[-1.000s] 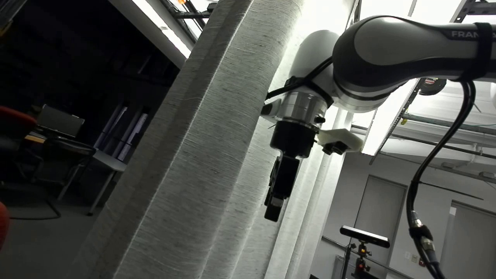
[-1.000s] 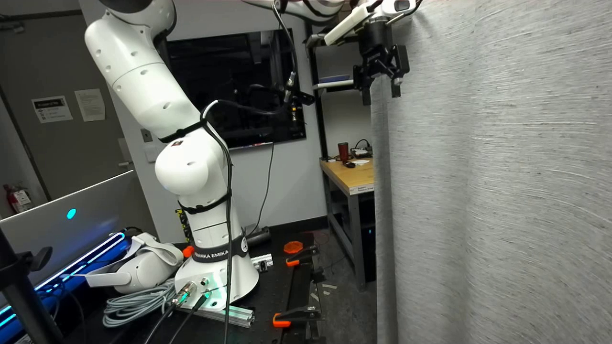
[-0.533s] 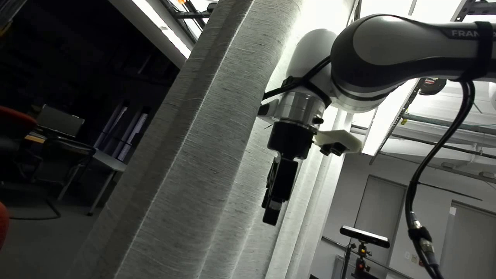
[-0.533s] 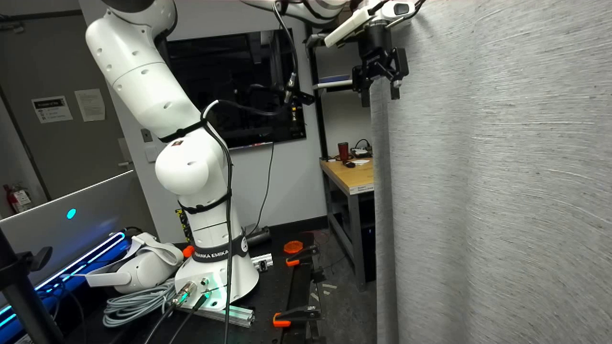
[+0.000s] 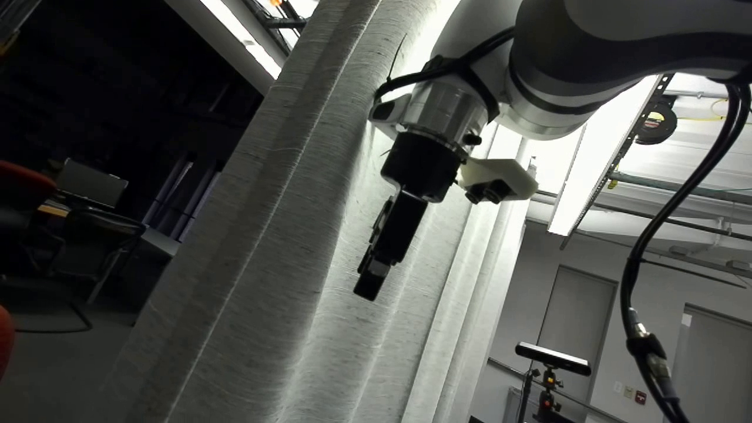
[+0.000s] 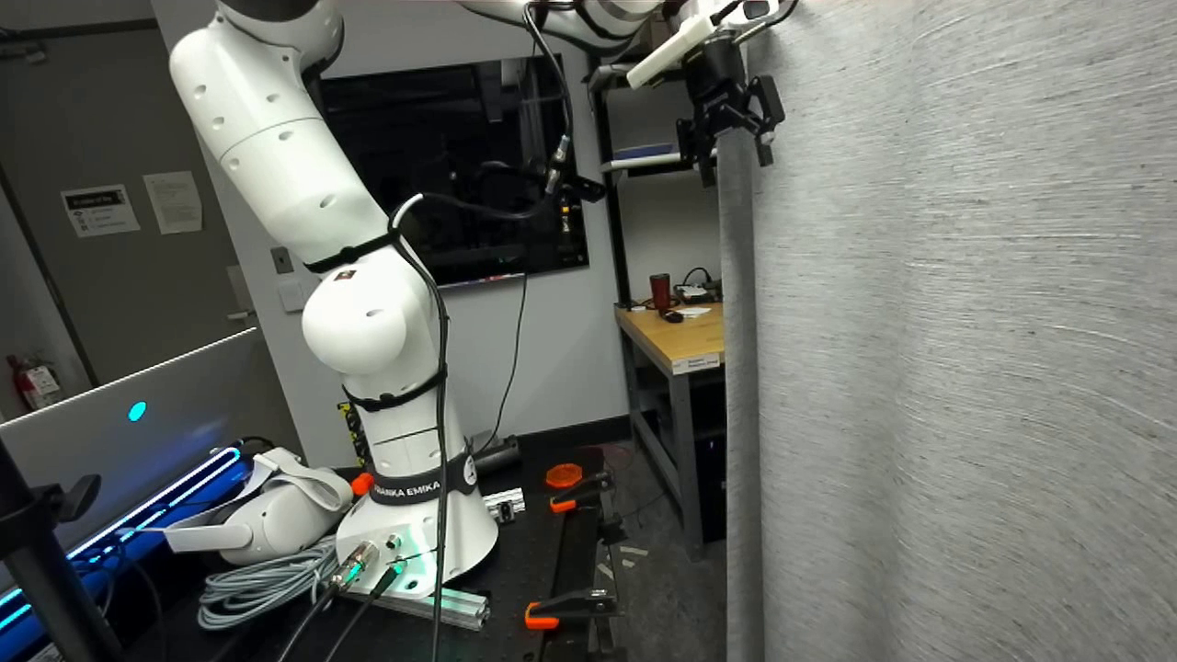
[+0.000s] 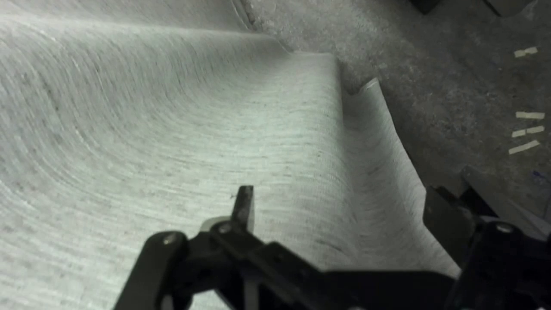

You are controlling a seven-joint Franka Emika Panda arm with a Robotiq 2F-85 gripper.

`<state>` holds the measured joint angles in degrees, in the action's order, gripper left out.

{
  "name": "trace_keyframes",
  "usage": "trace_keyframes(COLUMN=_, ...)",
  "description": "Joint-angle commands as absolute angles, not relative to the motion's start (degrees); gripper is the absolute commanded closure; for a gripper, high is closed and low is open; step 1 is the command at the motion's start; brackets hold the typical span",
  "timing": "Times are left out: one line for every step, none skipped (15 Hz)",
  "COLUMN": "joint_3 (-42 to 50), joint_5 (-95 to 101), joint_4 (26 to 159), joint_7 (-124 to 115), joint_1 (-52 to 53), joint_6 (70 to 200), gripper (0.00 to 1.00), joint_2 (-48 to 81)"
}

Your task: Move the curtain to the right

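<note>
- Grey floor shows past the curtain, which hangs in long folds just beside the arm.
- The gripper is spread wide, seemingly astride the curtain's free edge — presumably so that closing would pinch it for the drag.

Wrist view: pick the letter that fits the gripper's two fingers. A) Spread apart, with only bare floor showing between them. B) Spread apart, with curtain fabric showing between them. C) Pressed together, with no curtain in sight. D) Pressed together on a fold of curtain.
B: the gripper stands open, and the pale woven curtain shows in the gap between its fingers.
</note>
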<state>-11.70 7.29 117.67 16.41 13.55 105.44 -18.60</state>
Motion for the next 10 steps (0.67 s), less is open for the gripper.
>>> trace_keyframes(joint_3=-11.67, joint_5=5.26, joint_4=115.21, joint_7=13.68, joint_1=13.82, joint_6=112.31, gripper=0.00, joint_2=-16.95)
trace_keyframes(joint_3=-11.73, joint_5=4.94, joint_4=115.31, joint_7=12.86, joint_1=13.77, joint_6=114.95, gripper=0.00, joint_2=-16.95)
trace_keyframes(joint_3=-11.69, joint_5=4.45, joint_4=115.84, joint_7=12.46, joint_1=13.86, joint_6=118.32, gripper=0.00, joint_2=-17.20)
trace_keyframes(joint_3=-11.79, joint_5=4.33, joint_4=116.26, joint_7=11.67, joint_1=13.82, joint_6=121.53, gripper=0.00, joint_2=-17.39)
trace_keyframes(joint_3=-12.03, joint_5=4.49, joint_4=116.83, joint_7=10.18, joint_1=13.65, joint_6=125.22, gripper=0.00, joint_2=-17.80)
trace_keyframes(joint_3=-12.27, joint_5=4.87, joint_4=117.25, joint_7=8.55, joint_1=13.44, joint_6=128.43, gripper=0.00, joint_2=-18.18)
trace_keyframes(joint_3=-12.35, joint_5=4.91, joint_4=117.72, joint_7=7.35, joint_1=13.38, joint_6=131.63, gripper=0.00, joint_2=-18.57)
trace_keyframes(joint_3=-12.45, joint_5=4.91, joint_4=118.16, joint_7=6.19, joint_1=13.34, joint_6=134.89, gripper=0.00, joint_2=-18.85)
trace_keyframes(joint_3=-12.67, joint_5=5.01, joint_4=118.56, joint_7=4.72, joint_1=13.24, joint_6=138.01, gripper=0.00, joint_2=-19.18)
trace_keyframes(joint_3=-12.83, joint_5=5.03, joint_4=118.97, joint_7=3.52, joint_1=13.19, joint_6=141.28, gripper=0.00, joint_2=-19.39)
